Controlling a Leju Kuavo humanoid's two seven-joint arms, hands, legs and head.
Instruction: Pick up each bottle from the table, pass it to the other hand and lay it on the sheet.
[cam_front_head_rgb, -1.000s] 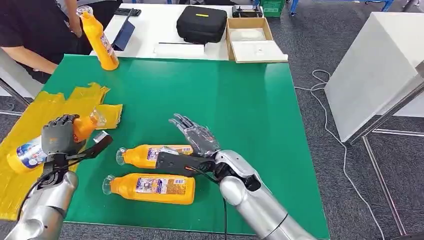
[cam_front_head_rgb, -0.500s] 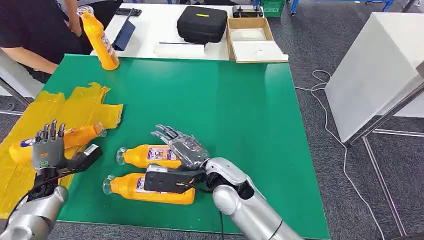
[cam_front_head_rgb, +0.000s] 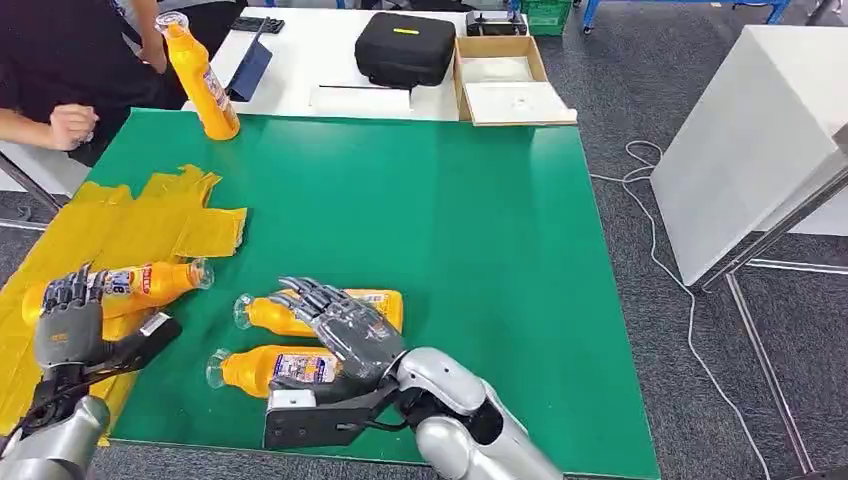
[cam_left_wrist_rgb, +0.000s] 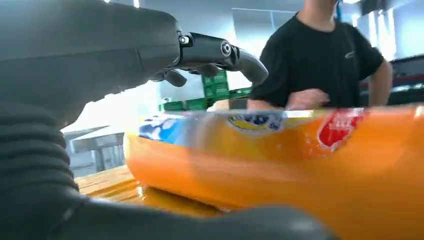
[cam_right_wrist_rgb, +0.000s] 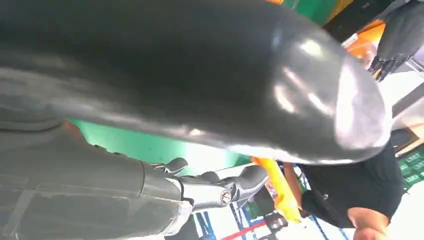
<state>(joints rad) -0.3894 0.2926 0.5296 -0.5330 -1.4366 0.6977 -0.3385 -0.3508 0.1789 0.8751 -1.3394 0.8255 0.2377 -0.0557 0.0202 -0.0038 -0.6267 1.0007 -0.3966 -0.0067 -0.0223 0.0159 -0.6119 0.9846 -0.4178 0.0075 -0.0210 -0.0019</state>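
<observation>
Inventory for you, operator, placed against the yellow sheet (cam_front_head_rgb: 120, 225) on the green counter (cam_front_head_rgb: 480, 250).

- Bottle on the sheet (cam_front_head_rgb: 125, 285): orange, lying on its side at the sheet's near part, cap pointing off the sheet toward the counter's middle. Your left wrist view shows its body (cam_left_wrist_rgb: 300, 165) close up.
- Left hand (cam_front_head_rgb: 68, 322): at the sheet's near edge, just beside that bottle. You see its fingers (cam_front_head_rgb: 75, 288) spread upward and holding nothing.
- Two bottles on the counter, off the sheet: far one (cam_front_head_rgb: 300, 308) and near one (cam_front_head_rgb: 262, 368), both lying flat, caps pointing toward the sheet.
- Right hand (cam_front_head_rgb: 335, 325): over these two bottles, fingers extended and apart; whether they touch a bottle you cannot tell.
- Upright bottle (cam_front_head_rgb: 202, 75): beyond the sheet's far end, at the counter's far edge.
- Person (cam_front_head_rgb: 70, 60): past the sheet's far corner, one fist near the counter's edge.
</observation>
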